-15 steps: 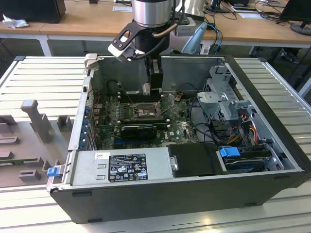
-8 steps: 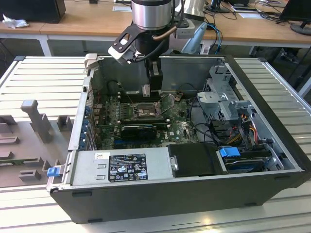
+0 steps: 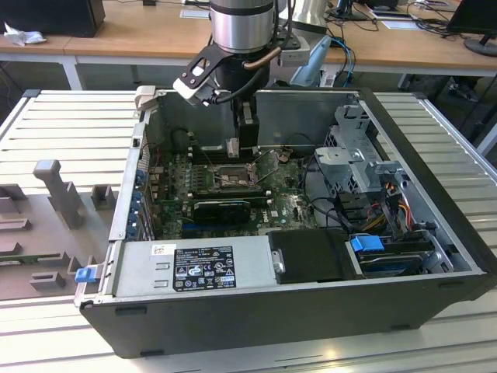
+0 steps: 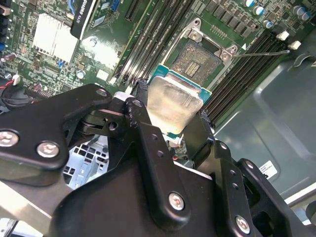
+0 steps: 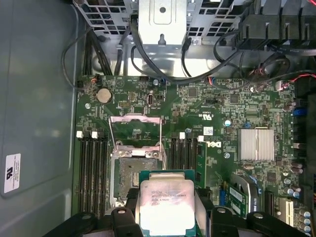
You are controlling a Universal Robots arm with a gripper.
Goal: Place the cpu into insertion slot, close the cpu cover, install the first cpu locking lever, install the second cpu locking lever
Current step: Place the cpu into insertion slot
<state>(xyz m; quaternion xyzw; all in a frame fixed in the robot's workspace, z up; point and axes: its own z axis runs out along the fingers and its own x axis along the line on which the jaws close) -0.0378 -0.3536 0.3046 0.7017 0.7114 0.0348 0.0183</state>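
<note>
**Chip in the gripper's grasp, socket open beneath it**

The exterior view takes in the whole setting: an open computer case [image 3: 311,318] lies on its side on a slatted table [image 3: 70,124]. The arm reaches down into it from above, and the gripper [image 3: 239,144] hangs just over the insertion slot [image 3: 225,178] on the green board. How the fingers stand cannot be made out from there.

Both wrist views supply that. The gripper [image 4: 173,112] [image 5: 168,213] is closed on the cpu [image 4: 174,104] [image 5: 167,210], its black fingers [image 4: 139,101] pressing two opposite edges. The chip's silvery top faces the cameras.

The first wrist view looks straight down. There the cpu is held above the board, and its far edge overlaps the near side of the slot [image 5: 132,174]. Beyond the slot, the cpu cover [image 5: 134,119] is swung open, and the board shows through its square window. Memory slots [image 5: 92,163] flank the socket, and a finned heat sink [image 5: 256,144] sits off to one side.

The second wrist view looks along the fingers at a slant. It shows the recess of fine contacts [image 4: 196,60] bare and unoccupied. A thin locking lever [image 4: 261,53] sticks out from one corner of the metal surround.
</note>
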